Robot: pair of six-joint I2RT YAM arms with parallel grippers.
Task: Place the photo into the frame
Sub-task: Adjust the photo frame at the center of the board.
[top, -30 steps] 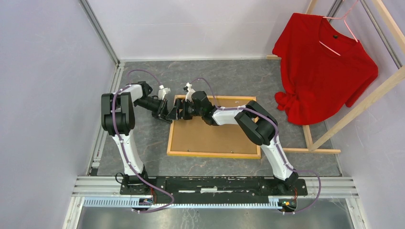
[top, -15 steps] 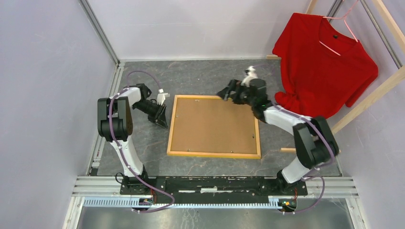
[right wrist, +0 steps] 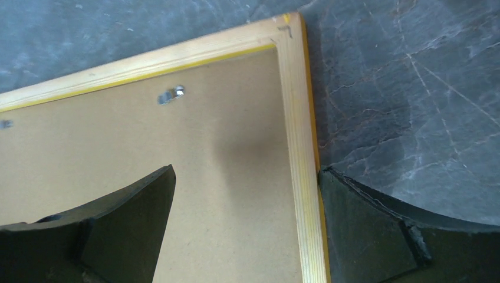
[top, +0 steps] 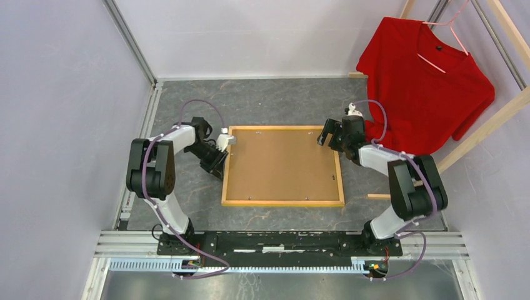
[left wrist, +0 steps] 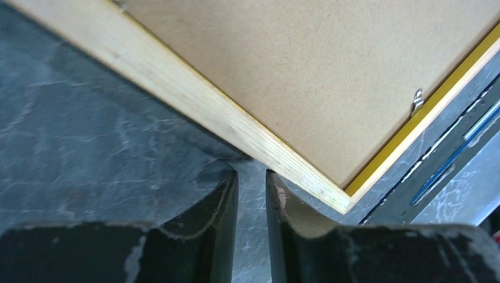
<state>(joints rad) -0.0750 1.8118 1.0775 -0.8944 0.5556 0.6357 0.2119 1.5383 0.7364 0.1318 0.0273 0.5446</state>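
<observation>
The frame (top: pixel 281 203) lies face down on the table, light wood back up, with a yellow inner edge. The brown backing panel (top: pixel 281 164) fills it. The photo is hidden. My left gripper (top: pixel 220 156) sits low on the table against the frame's left rail (left wrist: pixel 194 106). Its jaws are nearly together with a narrow gap (left wrist: pixel 251 177), and nothing is between them. My right gripper (top: pixel 330 136) is open over the far right corner. It straddles the right rail (right wrist: pixel 295 135), one finger over the panel (right wrist: pixel 147 153), the other outside on the table (right wrist: pixel 246 174).
A red shirt (top: pixel 425 81) hangs on a wooden rack (top: pixel 475 131) at the far right, close to my right arm. Small metal clips (right wrist: pixel 171 94) hold the panel along the rails. Walls bound the table on the left and at the back.
My right gripper has swung from the frame's far left corner across to its far right corner. My left gripper has dropped back against the left rail. The frame has slid slightly right.
</observation>
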